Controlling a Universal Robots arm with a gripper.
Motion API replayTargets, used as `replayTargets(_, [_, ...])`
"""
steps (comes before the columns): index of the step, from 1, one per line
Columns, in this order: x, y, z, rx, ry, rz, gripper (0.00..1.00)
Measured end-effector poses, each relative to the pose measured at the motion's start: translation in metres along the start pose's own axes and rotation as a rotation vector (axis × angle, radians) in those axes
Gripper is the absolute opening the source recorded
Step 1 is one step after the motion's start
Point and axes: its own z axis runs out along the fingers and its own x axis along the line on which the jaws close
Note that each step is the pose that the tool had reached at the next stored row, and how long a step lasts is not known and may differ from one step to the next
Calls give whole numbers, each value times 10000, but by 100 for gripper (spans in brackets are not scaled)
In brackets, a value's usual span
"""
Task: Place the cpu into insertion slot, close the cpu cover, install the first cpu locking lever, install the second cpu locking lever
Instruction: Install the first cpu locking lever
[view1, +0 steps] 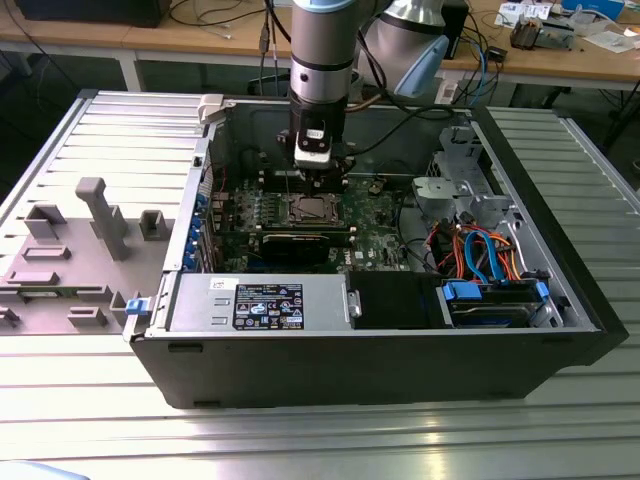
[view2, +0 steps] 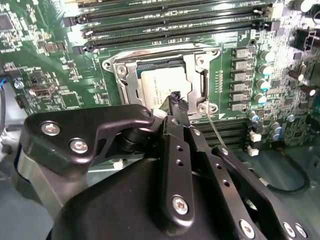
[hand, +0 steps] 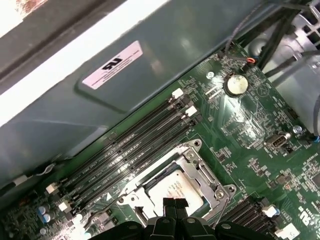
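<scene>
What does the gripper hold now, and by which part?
Nothing, it seems. The gripper is shut with nothing between its fingertips, over the chip.

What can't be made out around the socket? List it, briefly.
1. First wrist view: the near side of the cpu and cpu cover, hidden by the gripper and cut by the picture edge.
2. Second wrist view: part of the cpu, behind the gripper.
3. Exterior view: the insertion slot, too small for detail.

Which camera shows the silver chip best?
The first wrist view: the cpu shows most of its silver top there. In the second wrist view the tool hides one corner; in the exterior view it looks small, beneath the arm.
</scene>
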Motion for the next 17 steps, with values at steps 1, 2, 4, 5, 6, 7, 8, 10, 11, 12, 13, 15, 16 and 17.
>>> replayTargets(1, [0, 0, 0, 1, 2, -99, 11])
replayTargets(2, [0, 0, 0, 3, 4, -250, 11])
replayTargets(4, [0, 0, 0, 9, 13, -714, 11])
replayTargets(5, [1, 0, -9, -26, -40, -740, 11])
replayTargets(6, [3, 0, -71, -66, -102, -742, 11])
replayTargets(7, [3, 0, -79, -71, -108, -743, 11])
replayTargets(8, [3, 1, -79, -74, -110, -750, 11])
replayTargets(10, [3, 0, -79, -73, -110, -812, 11])
replayTargets(11, [3, 0, -80, -72, -108, -909, 11])
replayTargets(12, [4, 0, -80, -70, -104, -1040, 11])
replayTargets(13, [4, 0, -80, -68, -102, -1170, 11])
replayTargets(15, [3, 0, -80, -65, -95, -1439, 11])
replayTargets(16, [3, 0, -80, -64, -93, -1565, 11])
replayTargets(17, [3, 0, -80, -64, -90, -1702, 11])
